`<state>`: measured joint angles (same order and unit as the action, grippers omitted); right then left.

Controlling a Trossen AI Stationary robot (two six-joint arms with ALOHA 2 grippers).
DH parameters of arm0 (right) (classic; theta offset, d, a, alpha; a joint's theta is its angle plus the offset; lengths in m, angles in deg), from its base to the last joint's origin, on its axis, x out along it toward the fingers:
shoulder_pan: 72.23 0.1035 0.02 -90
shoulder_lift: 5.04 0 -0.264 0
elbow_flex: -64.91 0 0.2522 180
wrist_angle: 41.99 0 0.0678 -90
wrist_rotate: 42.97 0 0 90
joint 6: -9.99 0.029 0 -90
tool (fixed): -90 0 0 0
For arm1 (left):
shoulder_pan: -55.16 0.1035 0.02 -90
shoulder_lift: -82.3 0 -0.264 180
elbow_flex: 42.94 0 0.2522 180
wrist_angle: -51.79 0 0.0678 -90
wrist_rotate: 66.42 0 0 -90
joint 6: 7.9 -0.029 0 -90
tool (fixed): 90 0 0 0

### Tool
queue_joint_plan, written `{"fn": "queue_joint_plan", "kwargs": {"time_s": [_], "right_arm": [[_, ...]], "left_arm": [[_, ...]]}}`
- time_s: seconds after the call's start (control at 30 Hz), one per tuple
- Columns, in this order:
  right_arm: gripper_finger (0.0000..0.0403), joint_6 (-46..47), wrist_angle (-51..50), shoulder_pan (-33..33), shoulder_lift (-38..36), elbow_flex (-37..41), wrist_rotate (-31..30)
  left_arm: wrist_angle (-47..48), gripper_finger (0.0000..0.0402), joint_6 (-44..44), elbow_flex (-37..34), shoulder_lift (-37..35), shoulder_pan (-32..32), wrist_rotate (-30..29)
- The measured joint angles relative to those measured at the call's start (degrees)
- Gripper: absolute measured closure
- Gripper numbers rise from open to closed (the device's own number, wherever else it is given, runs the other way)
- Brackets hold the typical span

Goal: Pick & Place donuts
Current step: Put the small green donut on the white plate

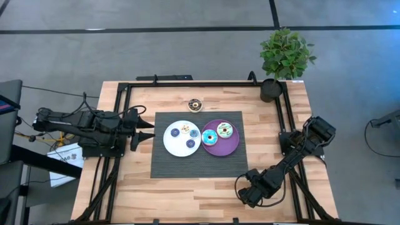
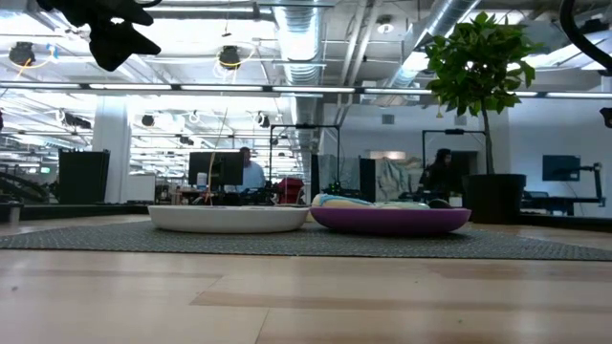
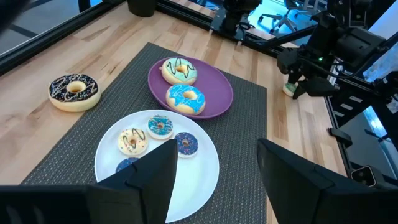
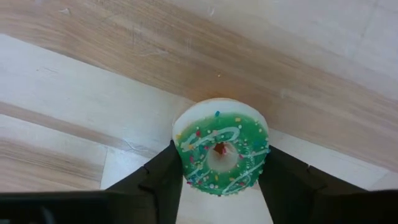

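Note:
A green-iced donut with sprinkles (image 4: pixel 221 152) sits between the fingers of my right gripper (image 4: pixel 221 163), which is over bare wood near the table's near right corner (image 1: pixel 245 192). My left gripper (image 3: pixel 214 177) is open and hovers over the mat's left edge (image 1: pixel 149 131), touching nothing. Several small donuts (image 3: pixel 158 126) lie on the white plate (image 1: pixel 170 145). Two larger donuts, blue (image 3: pixel 185 99) and pale green (image 3: pixel 179 70), lie on the purple plate (image 1: pixel 229 147). A chocolate-iced donut (image 1: pixel 195 104) lies on the wood beyond the mat. My right gripper has not yet closed on the green donut between its two fingers (image 4: pixel 163 174), which are at opposite sides of its rim (image 4: pixel 182 157). The iced face is turned toward the wrist camera, so the donut lies flat. Whether it is clear of the wood below, I cannot tell.
Both plates sit side by side on a dark ribbed mat (image 1: pixel 199 166). A potted plant (image 1: pixel 284 59) stands at the far right corner. A black frame (image 1: pixel 187 84) runs along the table's edges. Bare wood lies in front of the mat.

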<state>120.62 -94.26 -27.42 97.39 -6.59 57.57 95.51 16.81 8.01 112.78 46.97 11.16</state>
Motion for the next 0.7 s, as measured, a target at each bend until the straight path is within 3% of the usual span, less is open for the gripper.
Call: {"fn": "queue_joint_plan", "kwargs": {"time_s": [0.7], "right_arm": [[0.023, -0.65, 0.08, 0.13, 0.0, -0.3, -0.43]], "left_arm": [[0.03, 0.019, -0.02, 0.0, 0.01, -0.01, 0.0]]}}
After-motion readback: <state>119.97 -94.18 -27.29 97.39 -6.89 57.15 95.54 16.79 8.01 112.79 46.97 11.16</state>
